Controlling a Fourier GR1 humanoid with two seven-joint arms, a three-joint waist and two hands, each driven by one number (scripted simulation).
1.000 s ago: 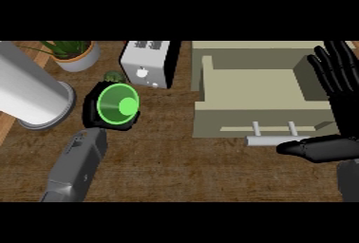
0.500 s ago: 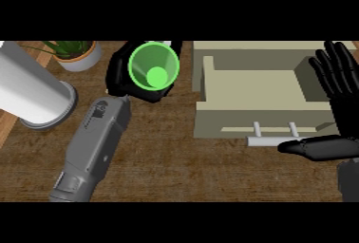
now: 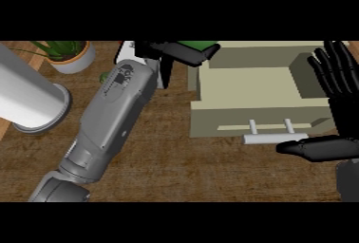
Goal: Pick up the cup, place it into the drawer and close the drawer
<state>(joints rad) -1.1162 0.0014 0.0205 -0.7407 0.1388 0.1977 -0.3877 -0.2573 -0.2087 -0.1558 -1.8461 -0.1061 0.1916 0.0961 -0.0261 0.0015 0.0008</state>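
The left hand [image 3: 160,48], curled round the green cup [image 3: 195,45], held it near the open drawer's [image 3: 238,119] far-left corner, seemingly ready to lower it in, while the right hand [image 3: 344,107] rested open alongside

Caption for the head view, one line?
Left hand holds the green cup at the far left corner of the open drawer; right hand rests open.

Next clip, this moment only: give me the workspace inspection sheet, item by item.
Surface: wooden counter.
Job's things: green cup near the far left corner of the open drawer, not yet inside.
Clutter: potted plant, white cylinder, toaster mostly hidden by the left forearm.
Hands: left hand curled round the cup; right hand open, resting at the right edge.
Cables: nothing seen.
Surroundings: nothing seen.
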